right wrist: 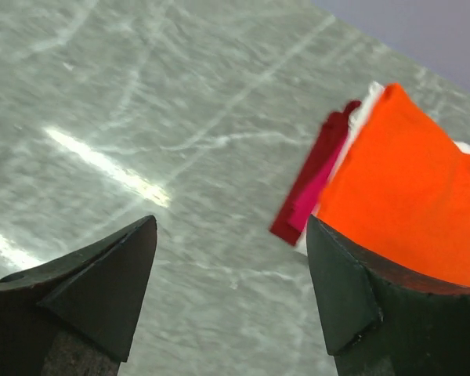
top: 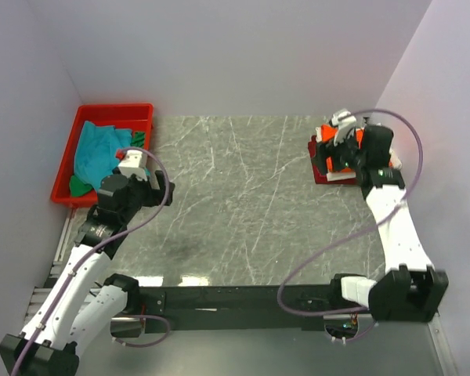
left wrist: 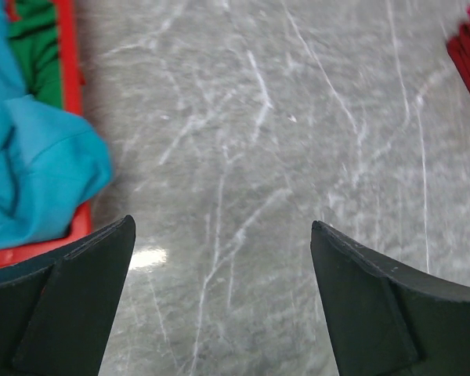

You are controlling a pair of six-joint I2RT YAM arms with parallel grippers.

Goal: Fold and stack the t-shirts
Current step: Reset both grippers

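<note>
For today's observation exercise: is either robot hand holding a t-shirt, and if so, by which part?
Nothing is held: the left hand and the right hand are both open and empty.

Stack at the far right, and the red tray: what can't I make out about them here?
Top external: the right arm covers most of the stack; its layers cannot be counted.
Right wrist: the orange shirt runs off the right edge; the white shirt and magenta-red shirt show only as edges beneath it.
Top external: the teal shirt buries most of the green shirt in the tray; anything below is hidden.
</note>
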